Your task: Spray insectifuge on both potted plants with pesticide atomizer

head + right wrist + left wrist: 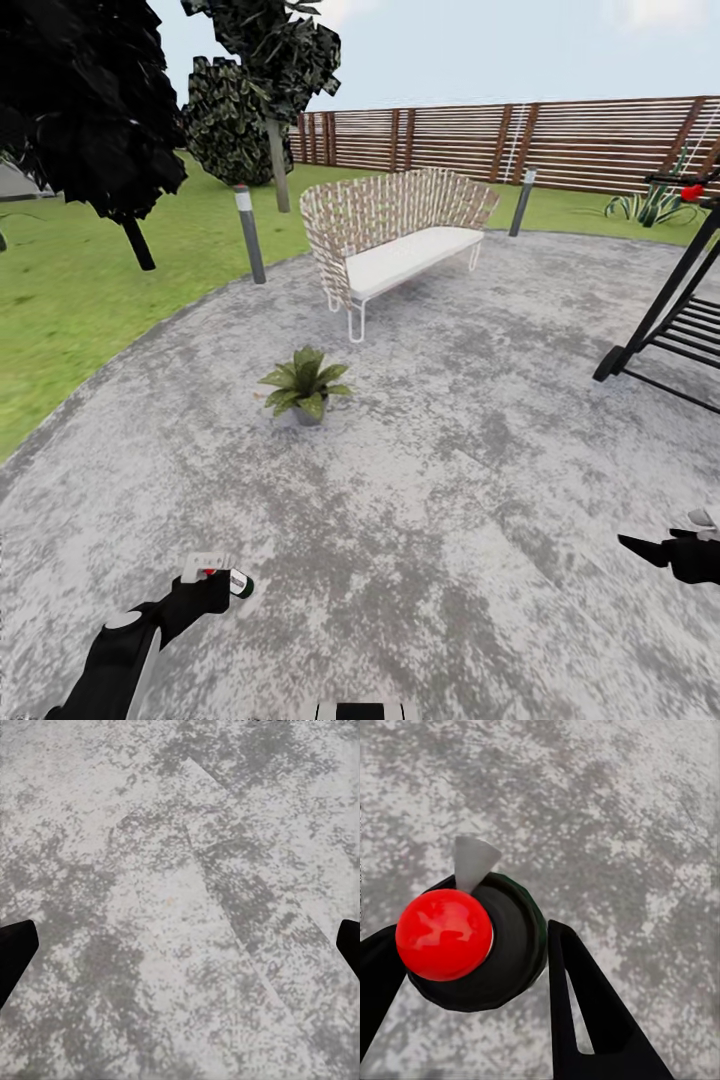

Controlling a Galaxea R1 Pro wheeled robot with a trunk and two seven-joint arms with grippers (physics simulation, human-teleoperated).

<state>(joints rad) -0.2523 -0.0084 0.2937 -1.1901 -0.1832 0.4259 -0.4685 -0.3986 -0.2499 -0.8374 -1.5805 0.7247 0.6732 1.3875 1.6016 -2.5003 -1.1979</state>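
A potted plant (305,385) with broad green leaves stands on the grey round paving (470,470), a little in front of the bench. My left gripper (205,588) at the lower left is shut on the pesticide atomizer (225,577), whose dark green body lies across the fingers. In the left wrist view the atomizer (514,945) is seen end-on, with a red cap (444,934) and a pale nozzle, between the black fingers (585,1005). My right gripper (672,553) sits at the right edge, open over bare paving, its fingertips (15,949) wide apart in the right wrist view.
A woven bench (395,235) with a white seat stands behind the plant. A black wheeled cart (670,320) is at the right. Two grey bollards (248,232) mark the paving's rim. Lawn, trees (90,110) and a brown slatted fence (520,140) lie beyond.
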